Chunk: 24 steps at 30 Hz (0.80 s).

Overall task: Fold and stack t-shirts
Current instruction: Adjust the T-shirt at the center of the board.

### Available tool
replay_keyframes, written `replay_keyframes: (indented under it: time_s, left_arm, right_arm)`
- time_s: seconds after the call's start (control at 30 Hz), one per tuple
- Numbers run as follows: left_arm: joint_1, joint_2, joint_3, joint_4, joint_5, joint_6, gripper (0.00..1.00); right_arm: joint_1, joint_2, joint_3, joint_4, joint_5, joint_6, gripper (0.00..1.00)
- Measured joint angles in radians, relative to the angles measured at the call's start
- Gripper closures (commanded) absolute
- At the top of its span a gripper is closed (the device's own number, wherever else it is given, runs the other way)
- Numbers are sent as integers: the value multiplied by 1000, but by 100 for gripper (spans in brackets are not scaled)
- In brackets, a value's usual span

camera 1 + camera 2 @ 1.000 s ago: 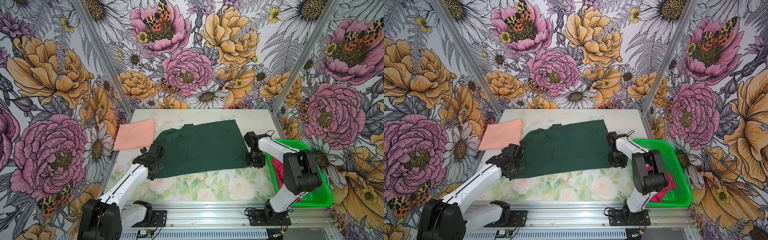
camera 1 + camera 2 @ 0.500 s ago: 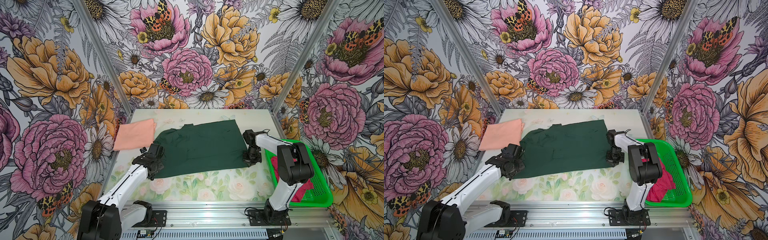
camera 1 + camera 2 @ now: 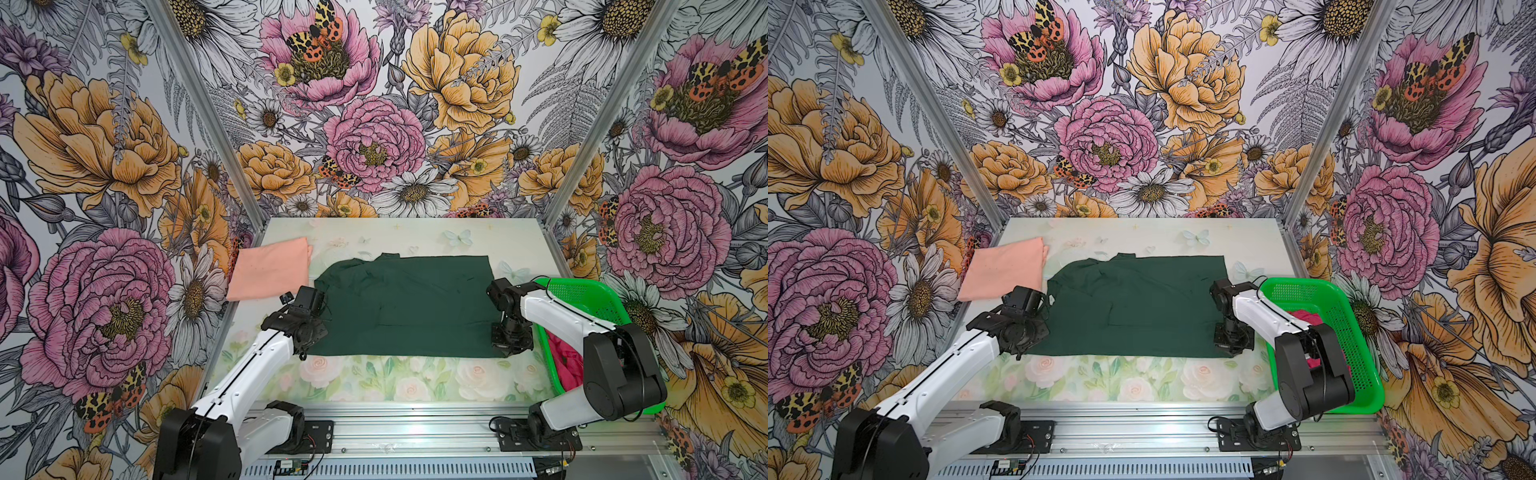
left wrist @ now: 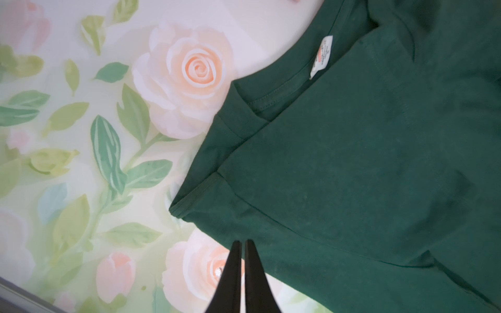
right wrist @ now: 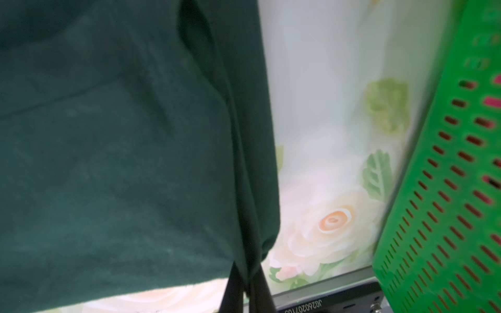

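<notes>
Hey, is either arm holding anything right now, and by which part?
The right end effector pinches the green shirt by its near right corner. The left end effector is shut at its near left edge; grip unclear.

- In both top views the stereo head looks down from above the desk's (image 3: 374, 382) (image 3: 1100, 382) near edge toward the back wall (image 3: 374, 124), far enough to hold the whole dark green shirt (image 3: 415, 307) (image 3: 1142, 307).
- The left wrist camera hangs close over that shirt's collar end, fingers (image 4: 230, 273) in frame.
- The right wrist camera hangs closer, at the shirt's opposite end by the basket (image 5: 447, 189).
</notes>
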Motion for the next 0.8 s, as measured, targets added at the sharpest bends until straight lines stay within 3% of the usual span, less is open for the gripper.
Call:
replay_keyframes:
  time_s: [0.03,0.07,0.23,0.47,0.53,0.8]
  left_arm:
    - [0,-5,6,-6,0,3,89]
    - [1,-11,12,-11,0,8,81]
    - [3,-21,39,-31,0,16,59]
    - [45,73,222,56,10,37,44]
    - [45,194,332,88,9,88,32]
    - [48,768,780,189,70,473,31]
  right_arm:
    - [2,-13,-2,-18,8,10,40]
    - [2,-21,-3,-33,16,17,31]
    - [2,-54,2,-67,67,29,20]
    - [-39,-66,212,8,83,-23,25]
    - [-54,-13,303,39,75,-51,25]
    - [-93,262,499,128,-2,-158,39]
